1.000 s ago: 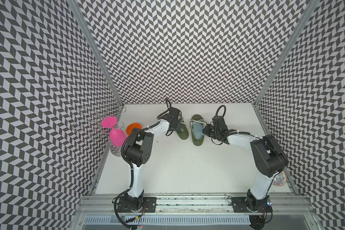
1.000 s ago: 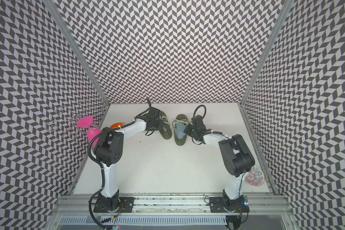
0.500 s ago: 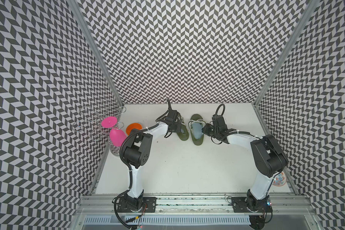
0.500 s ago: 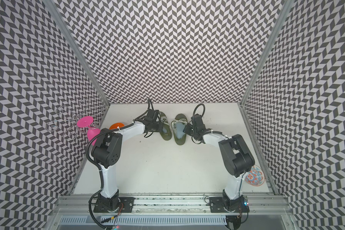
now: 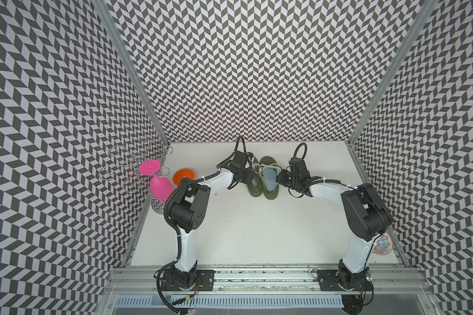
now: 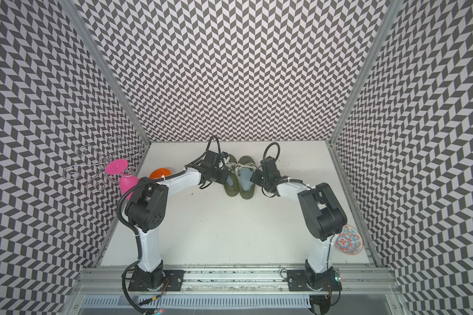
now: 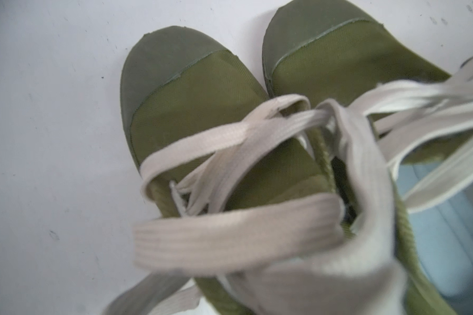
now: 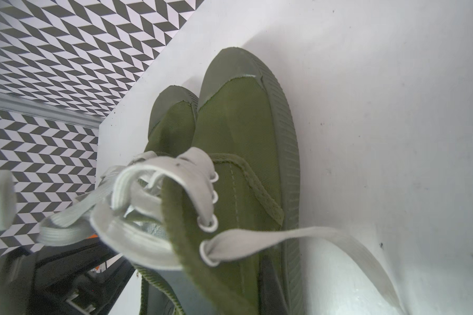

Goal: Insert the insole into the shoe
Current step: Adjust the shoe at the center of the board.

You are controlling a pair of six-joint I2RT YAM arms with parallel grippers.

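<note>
The pale blue insole (image 5: 269, 178) lies inside the shoe (image 5: 271, 193) and shows through the open top behind loose grey laces (image 7: 230, 141). Its front end disappears under the tongue, so I cannot say how far in it reaches. The olive-green shoe sits on the bench (image 5: 257, 231) close to the back edge, about midway along it, with its toe toward the back wall. The other shoe (image 5: 254, 188) lies along its left side, pointing the same way. The two are touching or very nearly so.

The right gripper (image 5: 280, 180) is down at the shoe's right flank with its jaws closed. In the right wrist view the collar runs right up under the camera, but I cannot tell whether any canvas is pinched. The left gripper (image 5: 247, 176) is low over the other shoe's opening, jaws closed as well, and whatever they may hold is hidden.

Only a narrow strip of bench separates the toes from the back edge. In front of the heels, the whole middle of the bench is bare down to the near edge, framed by the two arms. Along the left edge stands a wire rack (image 5: 126, 169) with a pink glass (image 5: 160, 186) hanging upside down. An orange dish (image 5: 183, 176) sits just beside it, near the left forearm. A patterned plate (image 6: 348, 244) lies at the near right corner, partly behind the right arm.
</note>
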